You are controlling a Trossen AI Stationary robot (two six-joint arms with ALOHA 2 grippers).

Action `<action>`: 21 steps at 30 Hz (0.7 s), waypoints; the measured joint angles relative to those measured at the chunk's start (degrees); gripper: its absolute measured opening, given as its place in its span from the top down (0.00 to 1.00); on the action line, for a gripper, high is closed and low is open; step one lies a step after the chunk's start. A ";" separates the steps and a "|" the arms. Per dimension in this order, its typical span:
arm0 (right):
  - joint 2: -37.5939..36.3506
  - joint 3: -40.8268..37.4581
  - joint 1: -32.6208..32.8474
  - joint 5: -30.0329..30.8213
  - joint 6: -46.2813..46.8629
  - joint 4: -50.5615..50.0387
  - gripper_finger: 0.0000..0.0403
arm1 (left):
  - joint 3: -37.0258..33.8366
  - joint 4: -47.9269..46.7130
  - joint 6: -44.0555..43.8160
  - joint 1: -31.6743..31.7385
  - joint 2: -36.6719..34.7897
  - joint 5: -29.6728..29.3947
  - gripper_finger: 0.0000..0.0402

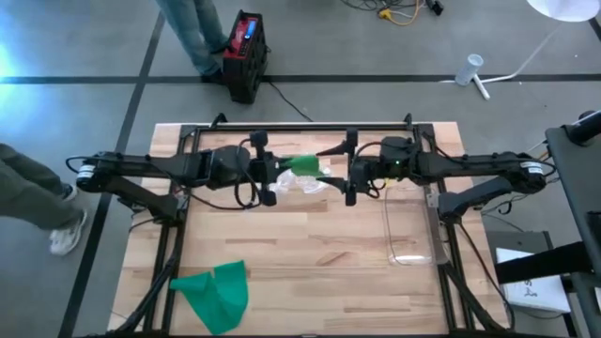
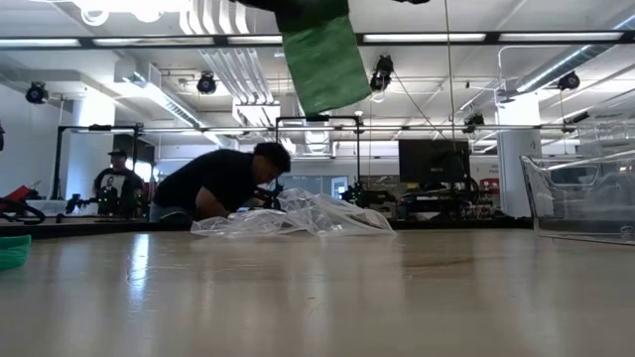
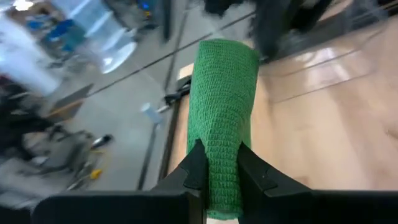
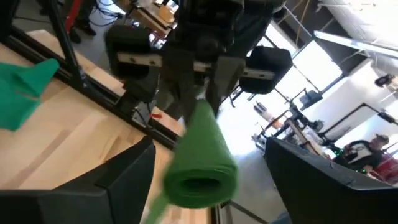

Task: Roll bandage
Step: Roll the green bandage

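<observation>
A green bandage roll (image 1: 302,165) hangs in the air over the far middle of the table, also in the low view as the green bandage roll (image 2: 322,59). My left gripper (image 1: 275,175) comes in from the table's left and is shut on it. My right gripper (image 1: 346,175) faces it from the right and is open. Its fingers stand on either side of the roll's free end (image 4: 199,179) without touching it. A second green bandage (image 1: 216,293) lies loose and crumpled on the near left of the table. My left gripper pinches the roll between its two fingers (image 3: 194,163), near the end closest to the wrist (image 3: 219,180). The fingers come from the table's left, slanting slightly down, and lie along the roll. The roll sticks out past the fingertips toward my right gripper, clear of the table.
A crumpled clear plastic bag (image 1: 310,184) lies on the table below the grippers. A clear container (image 1: 410,233) stands at the right. A person's legs (image 1: 38,202) are beside the table's left edge, and another person (image 2: 223,183) bends down beyond the far edge.
</observation>
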 joint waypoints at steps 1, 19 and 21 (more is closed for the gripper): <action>0.50 0.45 -0.03 0.02 0.11 -0.05 0.26 | 1.12 -1.05 -0.31 -0.02 0.32 1.42 0.92; 6.37 6.85 -0.10 -1.37 -0.35 -6.93 0.40 | 3.30 -3.75 -4.23 -0.02 0.71 3.56 0.91; 6.49 7.11 -0.10 -1.35 -0.22 -6.23 0.43 | 3.15 -3.80 -4.26 -0.02 0.71 3.52 0.91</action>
